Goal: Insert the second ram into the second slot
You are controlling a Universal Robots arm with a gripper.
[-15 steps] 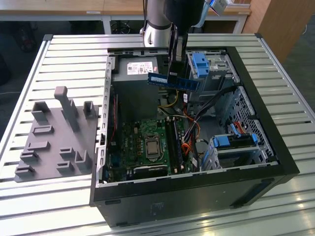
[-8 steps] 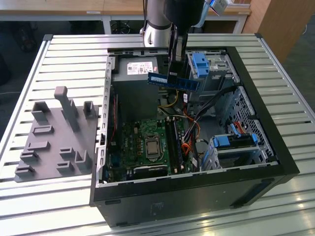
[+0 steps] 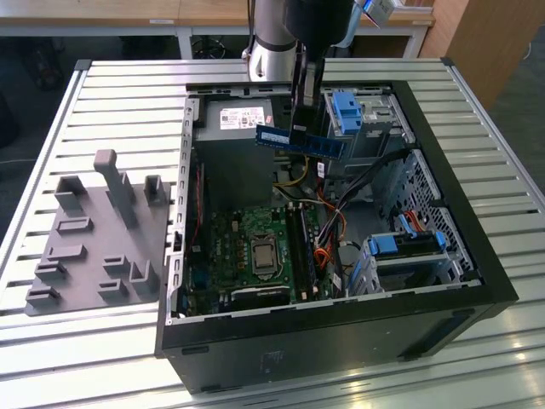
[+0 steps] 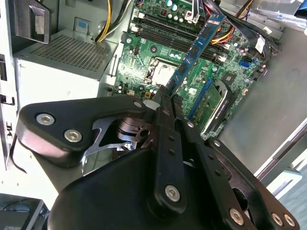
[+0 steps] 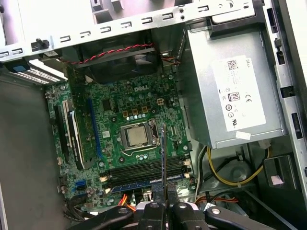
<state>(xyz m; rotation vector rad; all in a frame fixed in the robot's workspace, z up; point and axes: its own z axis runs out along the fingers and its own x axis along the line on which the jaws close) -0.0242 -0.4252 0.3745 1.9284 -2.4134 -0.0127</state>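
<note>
Second ram [image 3: 328, 146], a thin blue circuit-board stick with dark chips, hangs above the open computer case [image 3: 324, 341], toward 12 o'clock in the exterior view, well above the green motherboard [image 3: 238, 247]. Black metal fingers [image 4: 169, 139] pinch its flat faces, likely leaving its contact edge free; it lies crosswise to the slots [image 5: 144, 168].

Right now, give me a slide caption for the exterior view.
The gripper holds the blue ram stick in the air above the open computer case, its motherboard exposed below.
</note>
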